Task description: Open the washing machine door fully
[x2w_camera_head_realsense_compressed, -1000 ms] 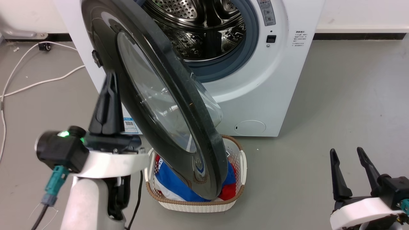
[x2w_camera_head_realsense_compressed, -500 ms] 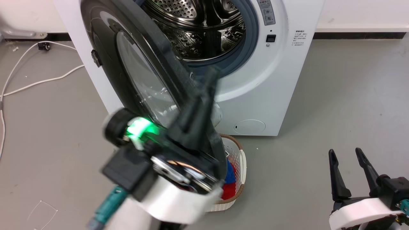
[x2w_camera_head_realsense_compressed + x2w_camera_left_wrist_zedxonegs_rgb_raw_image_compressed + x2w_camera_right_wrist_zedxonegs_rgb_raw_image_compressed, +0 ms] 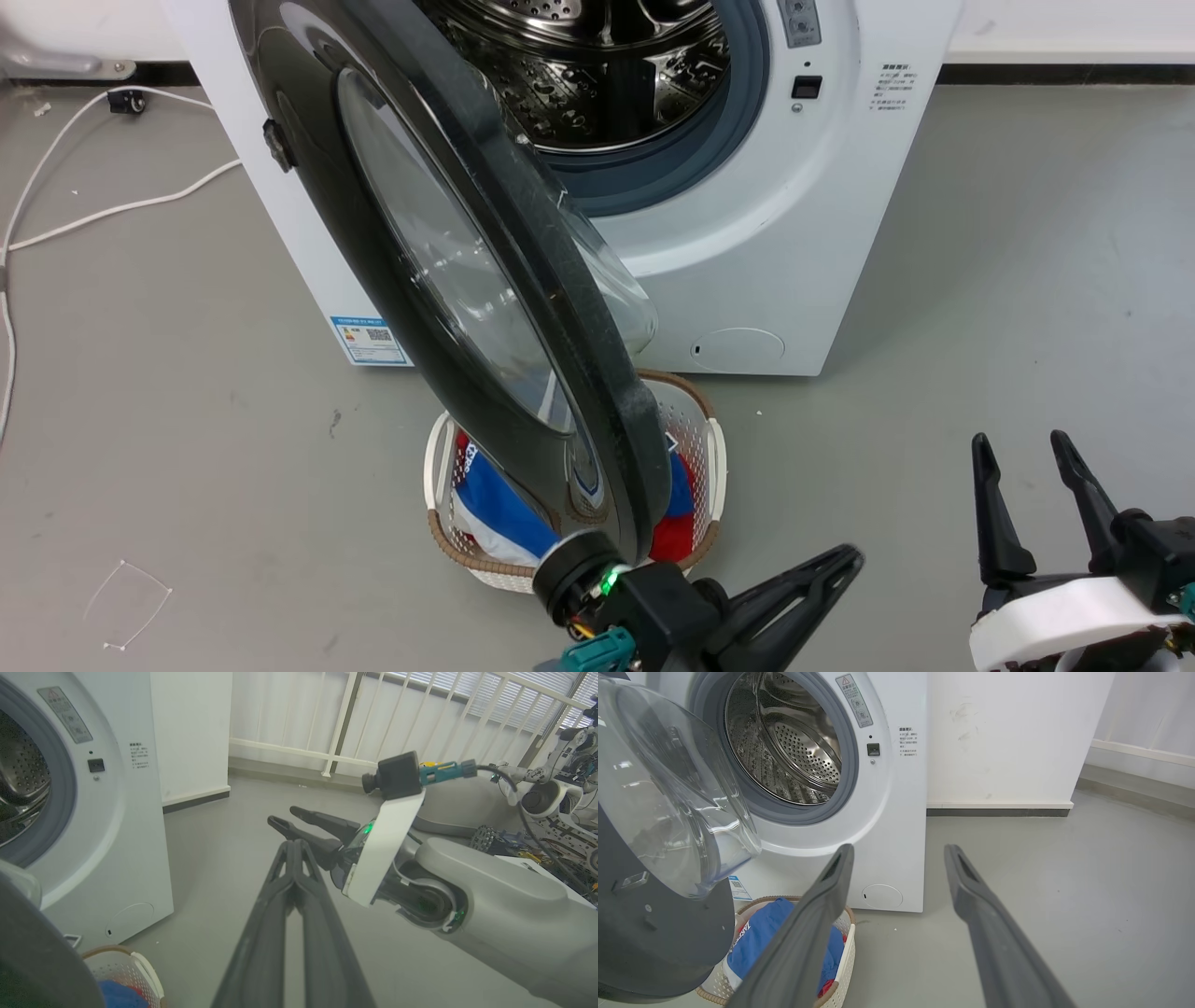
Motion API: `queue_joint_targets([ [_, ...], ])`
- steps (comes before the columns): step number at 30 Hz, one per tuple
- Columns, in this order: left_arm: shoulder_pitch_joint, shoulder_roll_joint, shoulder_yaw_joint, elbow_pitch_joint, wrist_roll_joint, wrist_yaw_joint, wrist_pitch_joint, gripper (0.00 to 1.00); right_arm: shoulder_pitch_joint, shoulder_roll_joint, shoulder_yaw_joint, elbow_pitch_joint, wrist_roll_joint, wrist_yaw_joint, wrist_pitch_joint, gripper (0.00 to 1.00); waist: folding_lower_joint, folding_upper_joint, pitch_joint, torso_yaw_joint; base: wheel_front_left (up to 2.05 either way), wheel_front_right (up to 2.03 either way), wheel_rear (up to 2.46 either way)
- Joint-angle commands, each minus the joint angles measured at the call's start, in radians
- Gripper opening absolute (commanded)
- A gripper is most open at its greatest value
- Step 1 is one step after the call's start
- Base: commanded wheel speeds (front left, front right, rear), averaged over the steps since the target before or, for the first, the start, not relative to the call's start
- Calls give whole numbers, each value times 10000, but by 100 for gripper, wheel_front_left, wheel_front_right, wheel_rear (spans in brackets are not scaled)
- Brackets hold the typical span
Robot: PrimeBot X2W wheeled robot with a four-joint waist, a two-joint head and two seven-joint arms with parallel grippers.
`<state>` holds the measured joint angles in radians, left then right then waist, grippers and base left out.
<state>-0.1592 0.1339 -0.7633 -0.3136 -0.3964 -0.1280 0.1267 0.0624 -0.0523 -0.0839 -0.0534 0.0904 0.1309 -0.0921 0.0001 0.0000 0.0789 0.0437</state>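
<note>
Door clear of left gripper

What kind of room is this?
Probably a laundry corner in a robot workshop: a washing machine with its door open, a basket of clothes, and what looks like robot gear nearby.

We see the washing machine door swung out before the washing machine, over the laundry basket on the floor. Our left tool lies before the basket, our right tool farther right, and a cable lies left.
</note>
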Motion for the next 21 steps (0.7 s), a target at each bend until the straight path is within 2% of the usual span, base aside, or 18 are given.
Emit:
queue_joint_targets([
  [1,147,117,-114,426,-93,-11,51,0,-104,33,12,40,83,-3,-21,100,-1,0,84,-11,0,0,0],
  [8,-409,-194,150,2513,-93,132,-682,0,-347,32,129,154,50,-3,-39,100,-1,0,323,-185,0,0,0],
  [16,-1294,-601,1001,4286,45,1014,-1858,0,-523,31,225,373,151,-3,-101,100,-1,0,483,-479,0,0,0],
  [21,-1481,-584,1329,4990,-19,1376,-2211,0,-602,31,213,486,204,-3,-129,100,-1,0,537,-549,0,0,0],
])
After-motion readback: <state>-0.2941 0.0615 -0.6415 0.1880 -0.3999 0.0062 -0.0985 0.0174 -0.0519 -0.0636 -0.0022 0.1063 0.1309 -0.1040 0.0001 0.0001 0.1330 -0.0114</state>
